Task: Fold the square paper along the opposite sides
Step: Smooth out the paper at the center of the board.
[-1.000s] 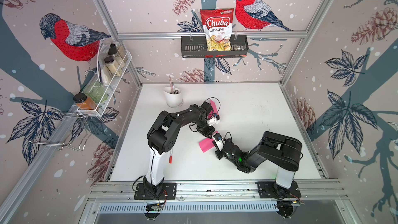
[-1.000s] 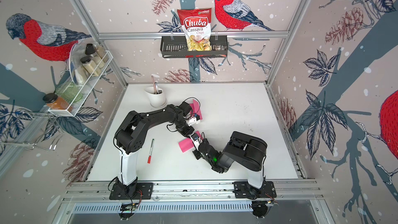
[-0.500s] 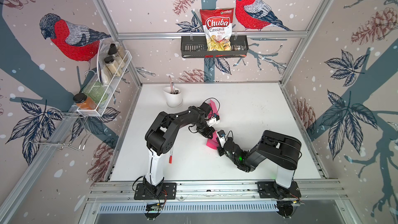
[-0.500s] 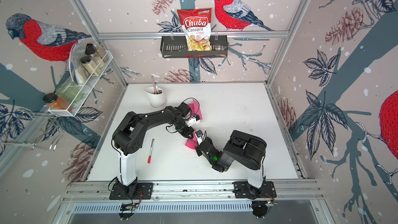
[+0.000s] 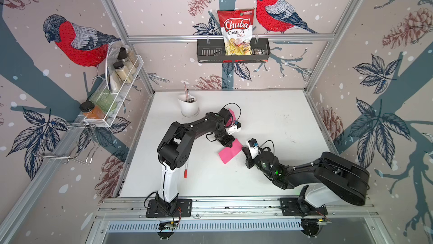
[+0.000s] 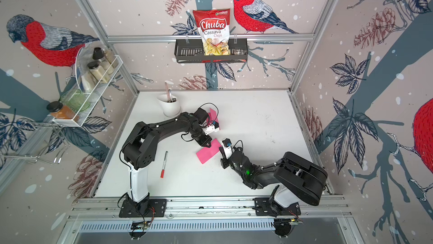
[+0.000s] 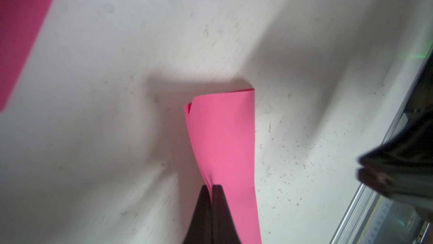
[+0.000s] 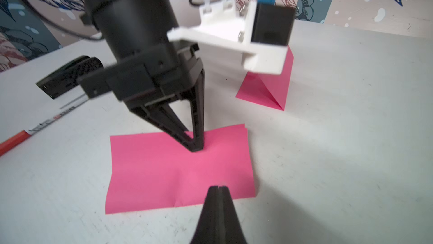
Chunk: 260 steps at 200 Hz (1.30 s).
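Right wrist view: left end effector (image 8: 197, 148), closed, is pressing folded paper (image 8: 150, 174); right end effector (image 8: 218, 187) closed over its edge. Dragging risks skewing layers.

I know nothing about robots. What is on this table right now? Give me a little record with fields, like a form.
Surface: white table
Paper: pink paper, doubled over into a rectangle, lying flat
Left gripper: left gripper shut, tip pressing down on the paper
Right gripper: right gripper shut, tip over the paper's opposite edge; contact unclear
Second paper: second paper, pink, folded into a triangle, beyond the left gripper
Marker: red-capped marker, lying beside the left arm
Cup: white cup at the back
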{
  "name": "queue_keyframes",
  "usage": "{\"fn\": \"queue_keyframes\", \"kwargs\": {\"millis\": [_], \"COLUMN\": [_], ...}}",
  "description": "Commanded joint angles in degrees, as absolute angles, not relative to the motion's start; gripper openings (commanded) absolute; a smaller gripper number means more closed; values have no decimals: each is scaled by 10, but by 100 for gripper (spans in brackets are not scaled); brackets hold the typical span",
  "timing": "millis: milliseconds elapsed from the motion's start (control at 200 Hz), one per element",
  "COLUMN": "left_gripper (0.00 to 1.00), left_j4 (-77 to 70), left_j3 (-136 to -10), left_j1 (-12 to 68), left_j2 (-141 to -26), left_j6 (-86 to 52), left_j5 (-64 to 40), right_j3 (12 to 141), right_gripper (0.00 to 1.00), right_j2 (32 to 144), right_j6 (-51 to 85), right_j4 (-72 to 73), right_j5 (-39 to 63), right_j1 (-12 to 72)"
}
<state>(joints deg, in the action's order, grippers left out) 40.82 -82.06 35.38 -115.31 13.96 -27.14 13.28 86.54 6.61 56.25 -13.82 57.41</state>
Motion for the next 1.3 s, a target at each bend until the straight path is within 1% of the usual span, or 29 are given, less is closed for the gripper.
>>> {"fn": "queue_keyframes", "kwargs": {"millis": [0,165,395,635,1021,1186,1296], "left_gripper": [0,0,0,0,0,0,0], "left_j4": [428,429,425,432,421,417,414], "left_j3": [-832,-824,-813,-805,-782,-784,-789], "left_j1": [360,363,365,359,347,346,345], "left_j2": [-1149,-1156,-1182,-1208,-1187,-1187,-1189], "left_j6": [171,176,179,188,182,181,184], "left_j5": [-290,-298,-294,-271,-249,-234,-225], "right_j3": [136,166,195,200,198,187,173], "right_gripper": [0,0,0,0,0,0,0], "right_j2": [904,995,1071,1088,1078,1064,1033], "right_j6": [21,13,20,53,102,116,116], "right_j4": [608,667,676,647,592,595,600], "right_j5": [-165,-193,-206,-231,-290,-277,-255], "right_j1": [595,602,603,602,581,576,546]}}
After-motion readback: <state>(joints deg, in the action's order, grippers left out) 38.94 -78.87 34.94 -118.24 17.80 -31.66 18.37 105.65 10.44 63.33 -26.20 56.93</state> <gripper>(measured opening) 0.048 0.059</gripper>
